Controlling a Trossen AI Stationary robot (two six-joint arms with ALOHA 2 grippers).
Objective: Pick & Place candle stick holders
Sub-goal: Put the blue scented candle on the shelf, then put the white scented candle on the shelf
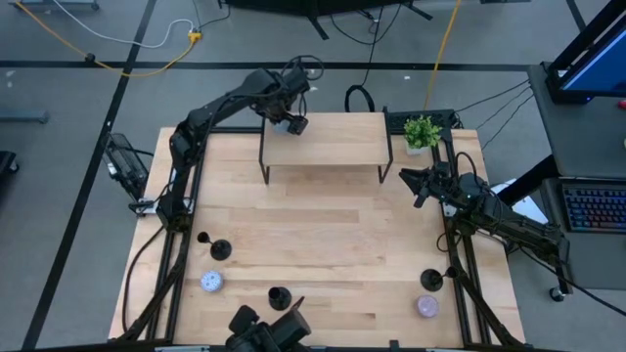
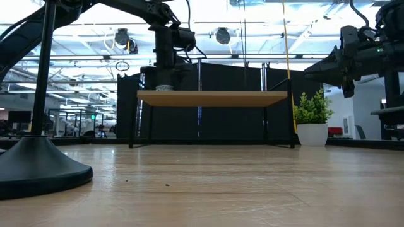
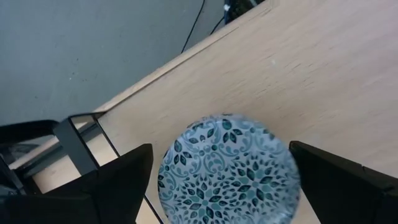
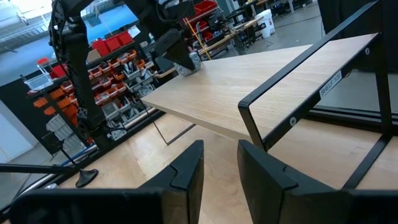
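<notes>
The left gripper (image 1: 290, 124), at upper centre, stood open around a patterned candle tin (image 3: 227, 169) on the shelf (image 1: 333, 147); the right gripper (image 4: 219, 163) hovered nearly closed, empty.

Patterned tin (image 3: 227, 169) on wooden shelf (image 1: 328, 139)

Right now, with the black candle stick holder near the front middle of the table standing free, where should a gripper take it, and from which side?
Probably by the thin stem, coming straight down from above with the fingers on either side of it. The candle stick holder stands upright on a flat disc base that lies too low and wide to pinch, and nothing touches it.
</notes>
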